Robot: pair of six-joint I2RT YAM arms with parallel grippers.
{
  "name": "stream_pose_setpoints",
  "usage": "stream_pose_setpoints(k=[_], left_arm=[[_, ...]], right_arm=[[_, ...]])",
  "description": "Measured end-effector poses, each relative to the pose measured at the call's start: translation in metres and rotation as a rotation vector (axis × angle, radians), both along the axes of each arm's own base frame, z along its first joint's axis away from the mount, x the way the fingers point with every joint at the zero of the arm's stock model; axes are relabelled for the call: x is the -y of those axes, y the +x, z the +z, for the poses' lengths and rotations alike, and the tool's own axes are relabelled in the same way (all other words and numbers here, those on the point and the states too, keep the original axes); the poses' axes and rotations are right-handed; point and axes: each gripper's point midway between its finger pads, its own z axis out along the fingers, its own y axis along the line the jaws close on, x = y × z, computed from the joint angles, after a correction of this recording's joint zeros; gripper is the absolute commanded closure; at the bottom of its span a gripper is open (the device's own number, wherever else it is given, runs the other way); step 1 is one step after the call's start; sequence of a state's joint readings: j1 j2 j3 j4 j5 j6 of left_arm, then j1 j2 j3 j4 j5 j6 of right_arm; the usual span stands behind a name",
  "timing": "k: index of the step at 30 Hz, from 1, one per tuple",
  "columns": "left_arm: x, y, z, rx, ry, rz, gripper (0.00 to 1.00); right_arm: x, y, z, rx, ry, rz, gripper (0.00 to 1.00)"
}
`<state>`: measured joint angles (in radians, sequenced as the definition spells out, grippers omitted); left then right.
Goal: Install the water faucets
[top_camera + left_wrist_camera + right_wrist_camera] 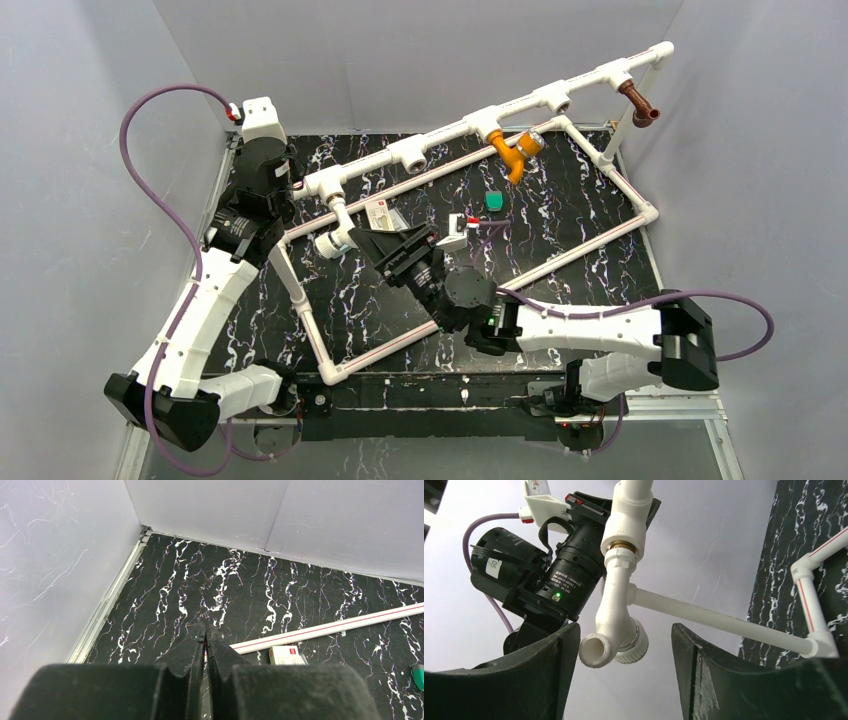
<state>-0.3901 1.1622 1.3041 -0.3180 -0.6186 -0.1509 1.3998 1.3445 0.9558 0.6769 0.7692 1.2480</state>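
A white faucet (333,238) hangs from the leftmost fitting of the white pipe frame (450,130). In the right wrist view this white faucet (616,605) points its spout down between the fingers of my right gripper (624,627), which is open and stands to either side of it; the left finger is very close to the spout. An orange faucet (514,153) and a reddish-brown faucet (637,103) sit on fittings further right. My left gripper (205,628) is shut on nothing above the black mat near the back left corner.
A small teal piece (494,201) and a white box (381,214) lie inside the frame on the marbled mat (600,270). Grey walls enclose the back and both sides. The left arm (262,165) stands just left of the white faucet.
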Motion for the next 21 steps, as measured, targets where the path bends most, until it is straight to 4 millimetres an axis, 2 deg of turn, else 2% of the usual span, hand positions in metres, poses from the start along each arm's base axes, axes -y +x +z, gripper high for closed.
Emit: stream_pose_setpoints(k=[7, 21], left_arm=[[0.0, 0.0, 0.0, 0.0, 0.0, 0.0, 0.97], [0.0, 0.0, 0.0, 0.0, 0.001, 0.001, 0.97]], right_arm=[[0.022, -0.011, 0.014, 0.161, -0.111, 0.021, 0.23], [0.043, -0.027, 0.011, 0.573, -0.484, 0.053, 0.26]])
